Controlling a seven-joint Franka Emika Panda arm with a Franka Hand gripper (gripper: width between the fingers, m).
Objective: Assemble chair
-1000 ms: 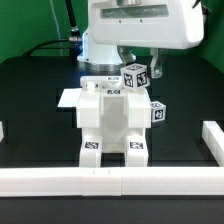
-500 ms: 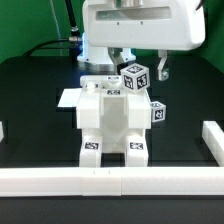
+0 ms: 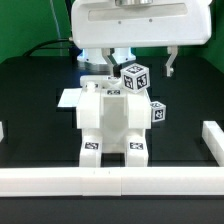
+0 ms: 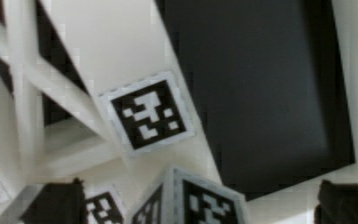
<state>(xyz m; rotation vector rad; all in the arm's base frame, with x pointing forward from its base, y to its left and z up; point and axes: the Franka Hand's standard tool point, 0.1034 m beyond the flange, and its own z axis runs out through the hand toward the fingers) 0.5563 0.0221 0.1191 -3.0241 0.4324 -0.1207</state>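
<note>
The chair (image 3: 110,120) stands mid-table as a partly joined white blocky assembly. It has tagged feet at the front and tagged end blocks (image 3: 135,76) at its upper right in the exterior view. My gripper (image 3: 142,62) hangs just behind and above it, open and empty, one finger (image 3: 172,65) to the right of the top tagged block. In the wrist view the gripper (image 4: 197,205) is open, with dark fingers (image 4: 51,205) on either side of a tagged white corner (image 4: 208,200). A tagged white slab (image 4: 144,115) lies beyond it.
Long white border rails run along the front (image 3: 110,180) and the exterior view's right side (image 3: 212,140). A thin flat white board (image 3: 68,98) lies behind the chair on the exterior view's left. The tabletop is black.
The gripper's body has shifted toward the exterior view's left and looks larger. Its fingers stand further apart. The chair has not moved.
</note>
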